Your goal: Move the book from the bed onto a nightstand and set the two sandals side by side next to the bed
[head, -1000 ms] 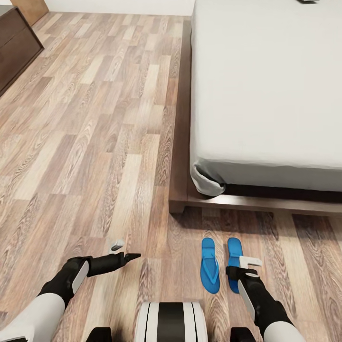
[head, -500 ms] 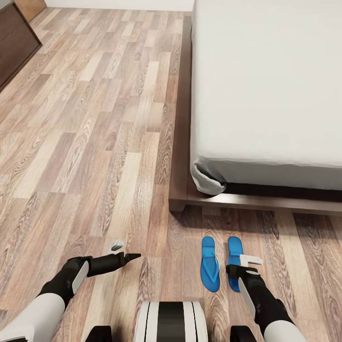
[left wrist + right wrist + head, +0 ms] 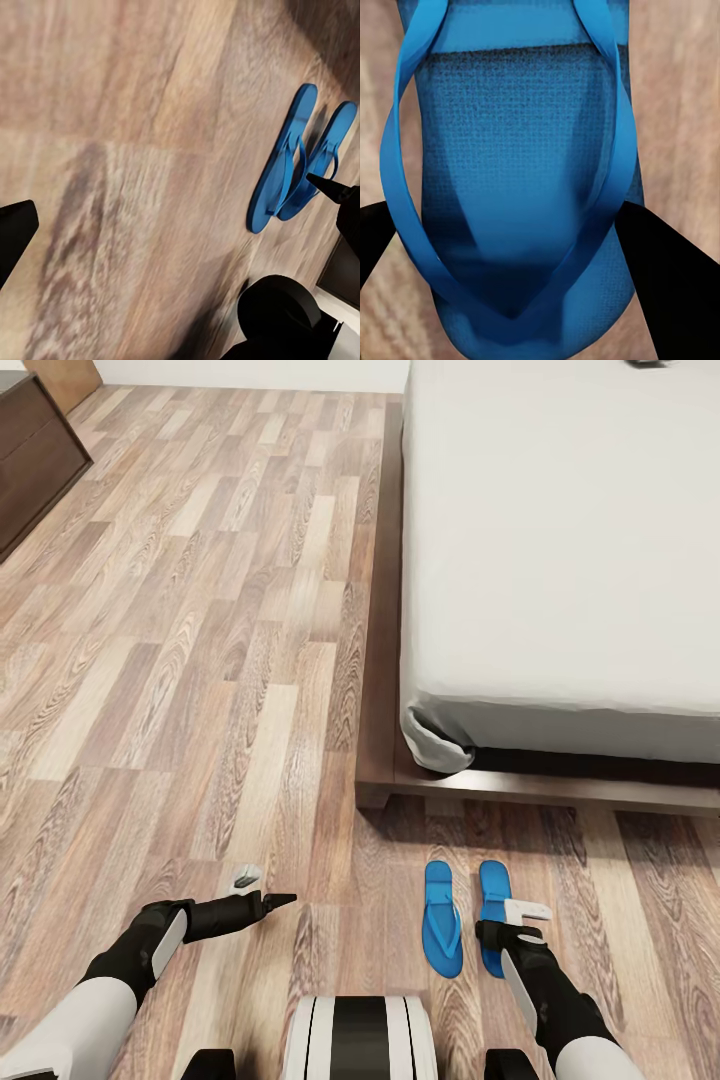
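Head view: two sandals [image 3: 465, 916] lie side by side on the floor [image 3: 200, 660] near the bed [image 3: 560, 540]. Right tool [image 3: 527, 922], open, straddles the right sandal [image 3: 517, 187]. Light, floppy; pinch its sole edges.

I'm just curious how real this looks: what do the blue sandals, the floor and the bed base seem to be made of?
The sandals look like matte foam or rubber: the right wrist view shows a finely pebbled sole and smooth thin straps. The floor looks like wood planks or laminate, with printed-looking grain and a slight sheen. The bed base seems dark-stained wood, smooth and plain.
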Motion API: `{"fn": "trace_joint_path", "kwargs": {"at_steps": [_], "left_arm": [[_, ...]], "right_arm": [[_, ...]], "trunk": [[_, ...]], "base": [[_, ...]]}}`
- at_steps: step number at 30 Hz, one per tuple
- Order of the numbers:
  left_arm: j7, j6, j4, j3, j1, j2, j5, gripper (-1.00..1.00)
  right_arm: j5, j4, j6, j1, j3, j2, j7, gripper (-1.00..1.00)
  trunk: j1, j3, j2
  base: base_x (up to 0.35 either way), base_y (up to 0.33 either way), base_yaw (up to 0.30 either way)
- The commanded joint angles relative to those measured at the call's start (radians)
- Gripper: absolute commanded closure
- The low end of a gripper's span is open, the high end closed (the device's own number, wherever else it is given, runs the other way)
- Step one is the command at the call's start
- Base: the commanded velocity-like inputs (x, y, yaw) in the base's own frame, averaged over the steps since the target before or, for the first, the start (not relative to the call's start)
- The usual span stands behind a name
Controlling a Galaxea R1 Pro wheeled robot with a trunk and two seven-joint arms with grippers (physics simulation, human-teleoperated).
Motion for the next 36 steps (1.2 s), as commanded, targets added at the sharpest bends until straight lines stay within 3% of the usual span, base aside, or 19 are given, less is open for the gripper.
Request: {"fn": "trace_joint_path", "kwargs": {"at_steps": [1, 7, 19, 22, 36], "left_arm": [[-0.001, 0.007, 0.000, 0.001, -0.001, 0.000, 0.004, -1.00], [-0.001, 0.007, 0.000, 0.001, -0.001, 0.000, 0.004, -1.00], [-0.001, 0.007, 0.000, 0.001, -0.001, 0.000, 0.004, -1.00], [-0.001, 0.007, 0.000, 0.001, -0.001, 0.000, 0.004, -1.00], [-0.001, 0.007, 0.000, 0.001, -0.001, 0.000, 0.004, -1.00]], "right_arm": [[0.018, 0.009, 0.005, 0.001, -0.003, 0.001, 0.001, 1.00], [0.018, 0.009, 0.005, 0.001, -0.003, 0.001, 0.001, 1.00], [0.018, 0.009, 0.005, 0.001, -0.003, 0.001, 0.001, 1.00], [0.018, 0.009, 0.005, 0.001, -0.003, 0.001, 0.001, 1.00], [0.018, 0.009, 0.005, 0.001, -0.003, 0.001, 0.001, 1.00]], "trunk": [[0.000, -0.001, 0.000], [-0.001, 0.011, 0.001], [-0.001, 0.011, 0.001], [-0.002, 0.023, 0.001], [-0.001, 0.015, 0.001]], "base": [[0.000, 0.000, 0.000], [0.000, 0.000, 0.000], [0.000, 0.000, 0.000], [0.000, 0.000, 0.000], [0.000, 0.000, 0.000]]}}
